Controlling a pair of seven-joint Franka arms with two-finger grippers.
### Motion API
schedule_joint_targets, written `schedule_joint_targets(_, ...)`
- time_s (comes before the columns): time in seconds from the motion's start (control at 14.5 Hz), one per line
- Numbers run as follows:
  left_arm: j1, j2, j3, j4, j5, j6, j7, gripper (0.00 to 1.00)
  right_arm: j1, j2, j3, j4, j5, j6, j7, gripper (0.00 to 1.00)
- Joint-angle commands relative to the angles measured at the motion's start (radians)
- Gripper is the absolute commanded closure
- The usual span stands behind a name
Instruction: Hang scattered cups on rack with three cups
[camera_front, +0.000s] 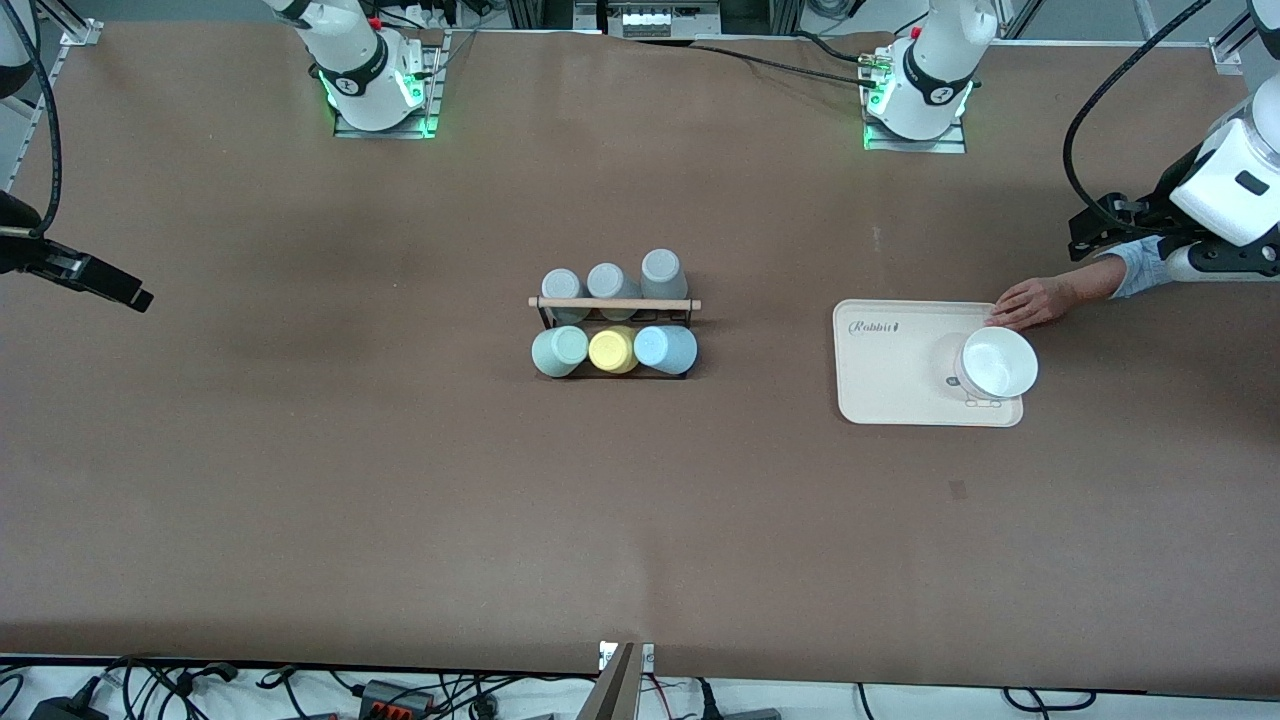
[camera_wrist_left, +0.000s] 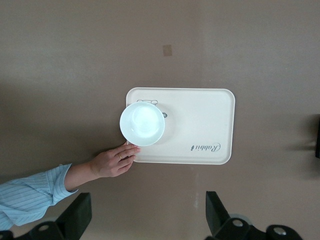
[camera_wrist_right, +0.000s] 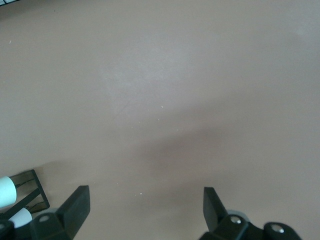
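Black wire and a pale wooden rod make up the rack (camera_front: 614, 330) at the middle of the bench (camera_front: 300, 480), and from what I can see it is already full: the mint green cup (camera_front: 559, 351), a yellow cup (camera_front: 612, 350) and the light blue cup (camera_front: 664, 349) sit in the row nearer the front camera, with three grey cups (camera_front: 611, 282) in the row nearer the arms' bases. I find no loose cup on the bench, so I judge the hanging step done, or a reset under way. Toward the left arm's end, a person's hand (camera_front: 1030, 302) touches the edge of a cream tray (camera_front: 890, 370) carrying a white bowl (camera_front: 996, 362). My left hand (camera_wrist_left: 145, 215) hovers over the bench just beside that tray, fingers spread wide with nothing between them. My right hand (camera_wrist_right: 145, 210) waits over bare bench toward the right arm's end, also wide open and empty, a corner of the rack just showing. I would hold both arms until the person is clear.
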Motion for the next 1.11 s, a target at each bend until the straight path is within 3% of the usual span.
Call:
schedule_joint_targets(0.0, 0.005, 0.008, 0.003, 0.023, -0.017, -0.019, 0.028, 0.0, -0.009, -0.001, 0.007, 0.008, 0.0, -0.013, 0.013, 0.0)
schedule_joint_targets(1.04, 0.005, 0.008, 0.003, 0.025, -0.019, -0.019, 0.028, 0.0, -0.039, -0.003, 0.053, 0.008, 0.0, -0.016, -0.05, 0.0)
